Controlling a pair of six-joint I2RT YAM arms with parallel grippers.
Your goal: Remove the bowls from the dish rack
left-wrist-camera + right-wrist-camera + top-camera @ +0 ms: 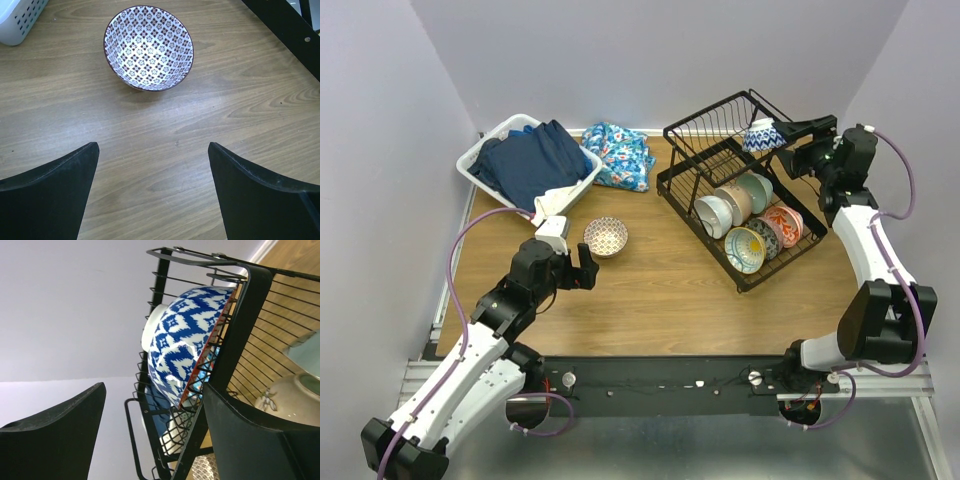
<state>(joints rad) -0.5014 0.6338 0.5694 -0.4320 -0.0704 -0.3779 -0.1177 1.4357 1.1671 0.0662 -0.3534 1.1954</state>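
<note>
left gripper – hanging wide open, holding nothing, near the small round brown-patterned bowl sitting on the wooden table | right gripper – gaping wide, gripping nothing, by the blue-and-white bowl leaning in the black wire dish rack, far right

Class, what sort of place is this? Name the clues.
Probably a robot test bench, not a real kitchen: two arms bolted to a wooden table between plain walls, with a dish rack of bowls and a laundry basket.
</note>
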